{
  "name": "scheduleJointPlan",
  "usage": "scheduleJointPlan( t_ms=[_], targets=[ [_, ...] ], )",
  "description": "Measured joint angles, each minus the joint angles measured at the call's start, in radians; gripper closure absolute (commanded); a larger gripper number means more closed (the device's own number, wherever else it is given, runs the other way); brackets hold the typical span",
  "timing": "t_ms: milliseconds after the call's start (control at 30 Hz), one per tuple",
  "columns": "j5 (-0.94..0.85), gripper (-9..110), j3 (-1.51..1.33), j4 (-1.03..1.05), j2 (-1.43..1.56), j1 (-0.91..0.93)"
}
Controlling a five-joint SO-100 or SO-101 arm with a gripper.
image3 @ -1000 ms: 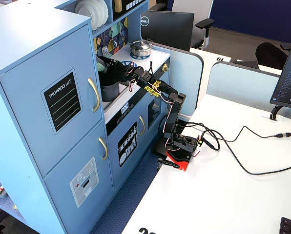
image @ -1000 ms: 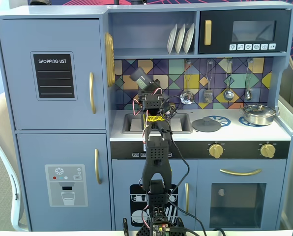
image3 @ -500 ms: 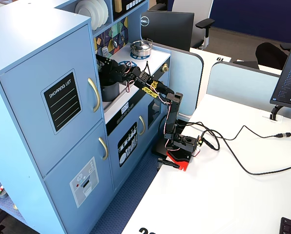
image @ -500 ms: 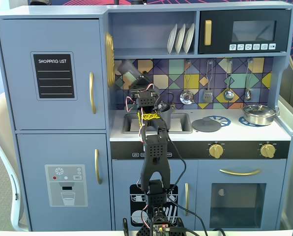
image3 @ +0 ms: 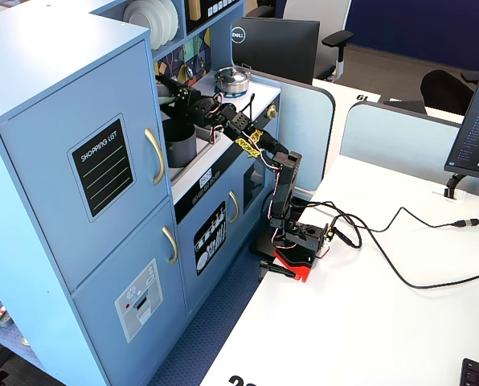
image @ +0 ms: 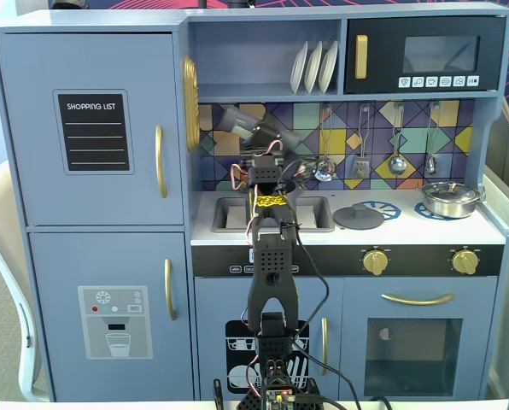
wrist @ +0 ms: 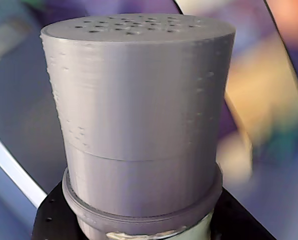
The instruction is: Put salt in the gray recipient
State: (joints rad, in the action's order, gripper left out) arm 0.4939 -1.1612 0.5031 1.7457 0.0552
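One gripper point(image: 256, 135) is present, closed on one salt shaker point(image: 235, 119); the fingers themselves are largely hidden behind the arm's wrist, so the width of the opening cannot be read beyond the fact that it clamps the shaker body. In the front fixed view the shaker is tilted, its gray cap pointing toward 10 o'clock, raised above the sink recess point(image: 231, 215) and in front of the patterned backsplash point(image: 383, 128). The wrist view is filled by the shaker's cap point(wrist: 139, 100), a ribbed gray cylinder with a perforated top face and a pale band just visible at its base at 6 o'clock. In the side fixed view the gripper point(image3: 175, 90) sits at 12 o'clock from one gray pot point(image3: 178, 143), which stands in the sink area of the counter; shaker and pot are near each other but not touching. Outward from the claw, one arm point(image: 270, 282) rises from a base at the bottom edge of the front view. On the counter, at 3 o'clock from the sink, lies one flat gray lid point(image: 359, 217), and further at 3 o'clock stands one shiny steel pan point(image: 448, 198). Three white plates point(image: 314, 67) stand on edge on the upper shelf, at 1 o'clock from the claw. Four utensils point(image: 396, 162) hang on the backsplash. Two gold knobs point(image: 375, 261) are mounted below the counter.
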Motion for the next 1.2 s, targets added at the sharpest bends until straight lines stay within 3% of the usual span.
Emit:
scheduleJointPlan(
  t_ms=[333,900,1200],
  targets=[
    [-0.472,101,-0.020,0.002,0.051,0.189],
    [-1.440,101,-0.428,-0.193,0.262,0.580],
    [-1.805,101,-0.514,-0.322,0.239,0.701]
  ],
)
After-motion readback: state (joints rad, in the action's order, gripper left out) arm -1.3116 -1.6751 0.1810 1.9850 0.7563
